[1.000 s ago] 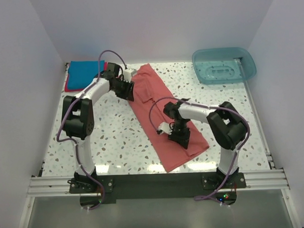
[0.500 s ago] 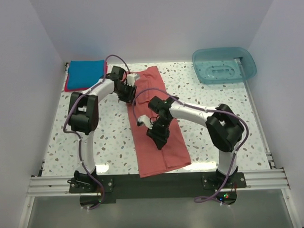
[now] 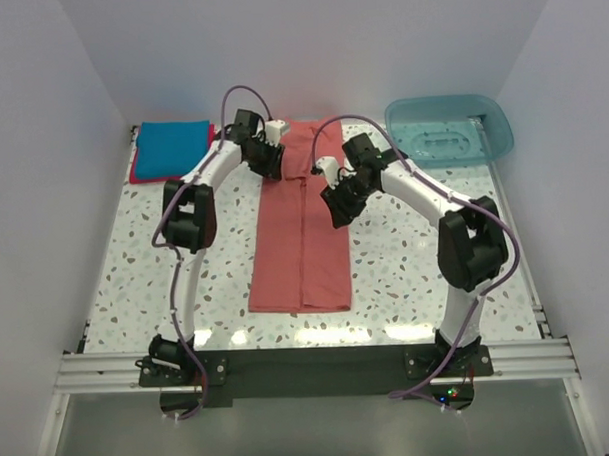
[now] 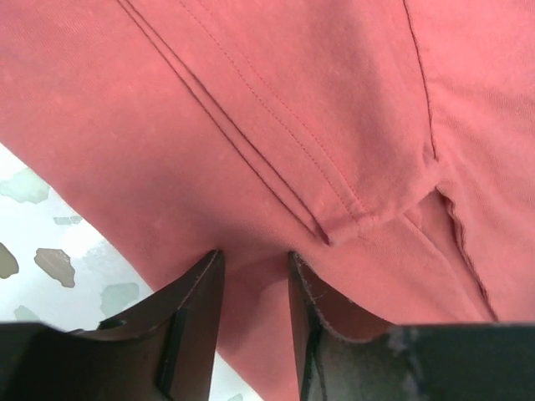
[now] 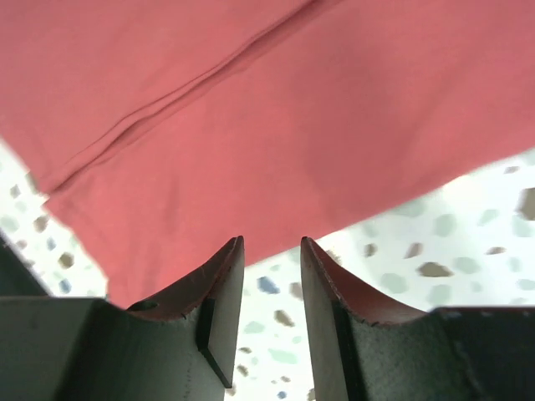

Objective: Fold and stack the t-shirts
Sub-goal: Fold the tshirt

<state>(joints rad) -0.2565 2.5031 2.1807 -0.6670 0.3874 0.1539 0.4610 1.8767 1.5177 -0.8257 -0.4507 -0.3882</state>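
Left gripper, jaws narrow, with no cloth of the salmon-red t-shirt pinched between them at its far left corner. Right gripper, jaws equally narrow over the far right edge, with speckled table showing through the gap, so it is empty. Within the last second the shirt has swung from a diagonal into a straight, lengthwise-folded strip at mid-table, apparently ready for crosswise folding and stacking on the blue t-shirt at far left.
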